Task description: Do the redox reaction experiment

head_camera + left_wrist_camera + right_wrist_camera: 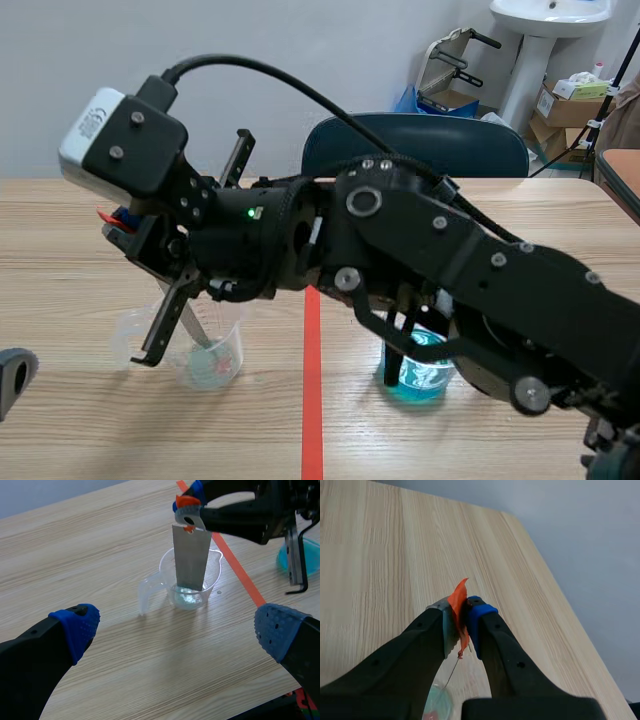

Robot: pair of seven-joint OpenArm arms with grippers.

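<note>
1. While the metal strip (191, 557) stands upright with its lower end inside the clear beaker (150, 587), reaching the shallow clear liquid, we judge the dipping step to be in hand.
2. We see the right hand (461, 625) clamped on the strip's orange-taped top.
3. We see the left hand (177, 627) near the clear beaker, fingers wide apart, holding nothing.
4. Across the tape line the blue beaker (420, 378) waits on the surface (100, 540). We judge that the next move calls for a straight lift clear of the rim.
</note>
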